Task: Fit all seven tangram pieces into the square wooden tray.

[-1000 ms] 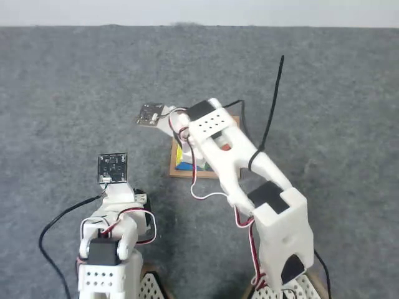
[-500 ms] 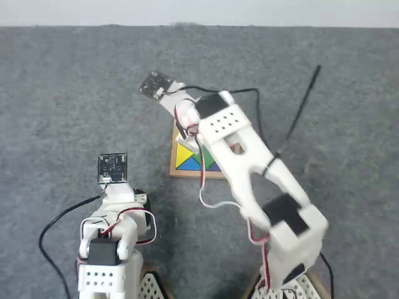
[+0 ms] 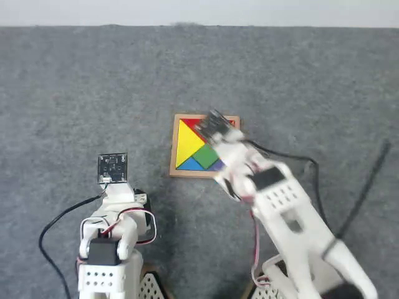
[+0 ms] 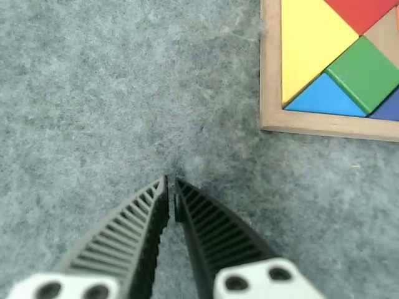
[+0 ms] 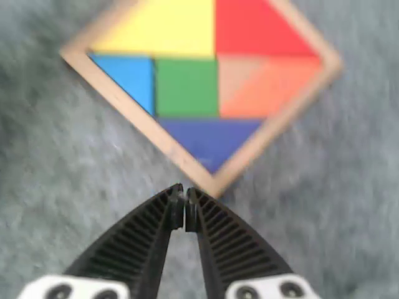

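The square wooden tray [image 3: 173, 163] lies on the grey carpet near the table's middle, filled with coloured tangram pieces: yellow [image 3: 186, 144], red [image 3: 195, 124], green [image 3: 204, 154] and blue [image 3: 189, 164]. In the right wrist view the tray [image 5: 141, 128] holds yellow, red, light blue, green, orange, tan and dark blue pieces lying flat. My right gripper [image 5: 184, 199] is shut and empty, just off one tray corner. My left gripper [image 4: 171, 187] is shut and empty over bare carpet, short of the tray [image 4: 270, 81]. The right arm [image 3: 274, 193] covers the tray's right part in the high view.
Grey carpet covers the whole table. The left arm [image 3: 112, 230] sits folded at the near left. A black cable [image 3: 368, 187] trails from the right arm at the right side.
The right arm has pulled back from over the tray toward the near right, uncovering the pieces. The left arm has stayed still.
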Tool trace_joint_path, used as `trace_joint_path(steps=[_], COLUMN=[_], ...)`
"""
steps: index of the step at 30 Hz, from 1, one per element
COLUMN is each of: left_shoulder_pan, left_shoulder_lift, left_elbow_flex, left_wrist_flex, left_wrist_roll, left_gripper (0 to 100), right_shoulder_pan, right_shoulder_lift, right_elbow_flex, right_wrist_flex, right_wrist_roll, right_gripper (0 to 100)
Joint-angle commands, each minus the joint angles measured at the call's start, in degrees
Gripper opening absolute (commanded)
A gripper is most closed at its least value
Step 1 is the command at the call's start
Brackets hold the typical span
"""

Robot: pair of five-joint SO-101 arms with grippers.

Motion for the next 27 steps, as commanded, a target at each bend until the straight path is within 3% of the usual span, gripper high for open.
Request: trace_joint_path(steps=[1,14,23,27], left_shoulder_pan=[-0.35,-0.35,-0.35,-0.35], left_shoulder_lift=[-1.14,-1.14,-1.14,-1.14], left_elbow_flex=[-0.75,-0.75,-0.75,-0.75], left_wrist_flex=[0.26,0.26,0.26,0.26], left_wrist_roll=[-0.88,-0.88,-0.88,-0.88], left_gripper=[1,1,1,1], right_shoulder_pan=[5.76,21.67,27.21,32.13], right_shoulder_lift=[-11.47,-44.0,-64.4,-66.68], right_elbow_flex=[6.24,32.44,38.07,37.89], right_wrist_flex=[0.31,0.84,14.2,17.54], right_wrist_roll=[-0.79,-0.53,-0.26,-0.26], right_gripper=[1.6,1.9,2.0,2.0])
